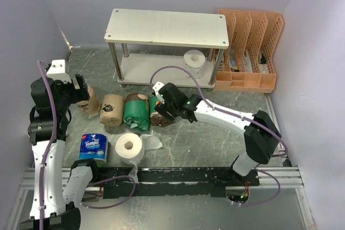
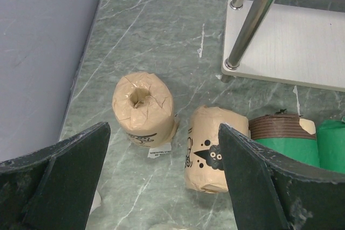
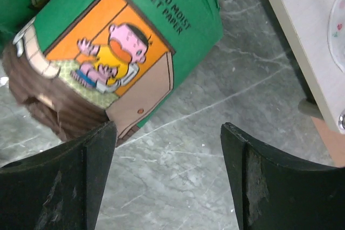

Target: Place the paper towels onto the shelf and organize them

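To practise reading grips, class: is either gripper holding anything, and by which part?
Nothing is held: the left gripper and right gripper both stand open, empty.

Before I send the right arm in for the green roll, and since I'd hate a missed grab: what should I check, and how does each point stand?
1. Right hand open: ok.
2. Green cartoon roll inside its gap: not ok; in the wrist view it lies up and left of the gap.
3. Roll upright: not ok; it lies on its side.
4. Shelf lower tier has room beside the white roll: ok.
5. Left hand out of the path: ok; it is open, over the tan rolls at far left.
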`<action>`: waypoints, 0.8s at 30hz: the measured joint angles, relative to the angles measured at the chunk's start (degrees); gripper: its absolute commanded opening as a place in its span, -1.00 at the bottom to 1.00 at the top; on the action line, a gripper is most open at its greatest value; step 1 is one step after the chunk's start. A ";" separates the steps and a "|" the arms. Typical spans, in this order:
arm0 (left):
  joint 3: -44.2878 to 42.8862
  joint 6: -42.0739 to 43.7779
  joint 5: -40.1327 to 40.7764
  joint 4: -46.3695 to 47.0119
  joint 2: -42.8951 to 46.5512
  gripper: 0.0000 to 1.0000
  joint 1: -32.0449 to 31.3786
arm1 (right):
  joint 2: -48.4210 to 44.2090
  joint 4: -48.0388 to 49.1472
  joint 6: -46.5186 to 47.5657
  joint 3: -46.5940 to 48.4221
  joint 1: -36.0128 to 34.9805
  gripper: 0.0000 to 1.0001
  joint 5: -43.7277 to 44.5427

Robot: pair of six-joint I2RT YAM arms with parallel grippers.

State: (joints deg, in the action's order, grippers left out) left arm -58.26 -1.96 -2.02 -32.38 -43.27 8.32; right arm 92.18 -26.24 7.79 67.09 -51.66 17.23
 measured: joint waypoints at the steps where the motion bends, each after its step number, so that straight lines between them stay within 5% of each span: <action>1: 0.09 0.00 0.00 0.02 0.02 0.87 0.00 | -0.48 -0.48 0.04 -0.31 0.00 0.57 -0.24; 16: 1.95 0.02 -0.15 0.31 0.50 0.87 0.00 | -5.97 2.67 -2.86 -5.75 -2.21 0.57 -6.54; 24: 2.49 0.04 -0.76 0.83 0.74 0.87 0.00 | 1.46 2.64 -3.30 -2.21 -2.95 0.40 -5.35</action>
State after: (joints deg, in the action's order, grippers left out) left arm -55.77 -1.91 -2.79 -31.55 -42.52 8.32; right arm 93.65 -23.59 4.49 64.88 -54.61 11.88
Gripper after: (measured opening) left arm 0.936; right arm 0.749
